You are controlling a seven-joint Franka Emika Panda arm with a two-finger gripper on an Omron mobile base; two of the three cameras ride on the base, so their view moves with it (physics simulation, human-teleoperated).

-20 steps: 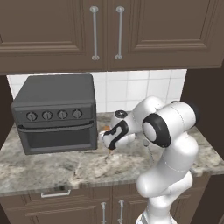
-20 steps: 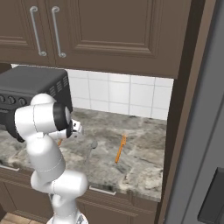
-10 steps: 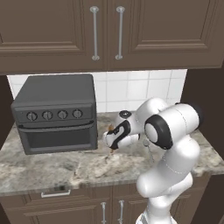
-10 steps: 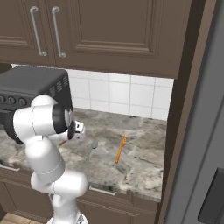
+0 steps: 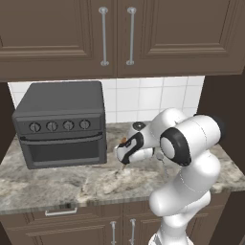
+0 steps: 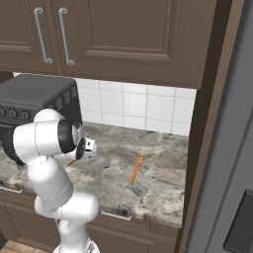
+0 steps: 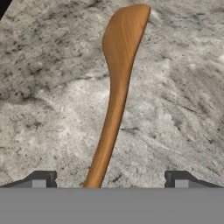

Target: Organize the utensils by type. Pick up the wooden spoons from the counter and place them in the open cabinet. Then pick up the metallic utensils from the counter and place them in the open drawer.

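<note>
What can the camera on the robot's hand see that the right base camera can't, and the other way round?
Hand view: the open gripper's two dark tips set wide on either side of a wooden spoon's handle, close up. Right base view: a second wooden spoon, a thin grey metal spoon, the toaster oven, white tiles and closed wall cabinets. Both: the veined stone counter.

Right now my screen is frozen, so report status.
Hand open, low over the counter. Wooden spoon flat between the fingertips, not gripped. Nothing in the way.
</note>
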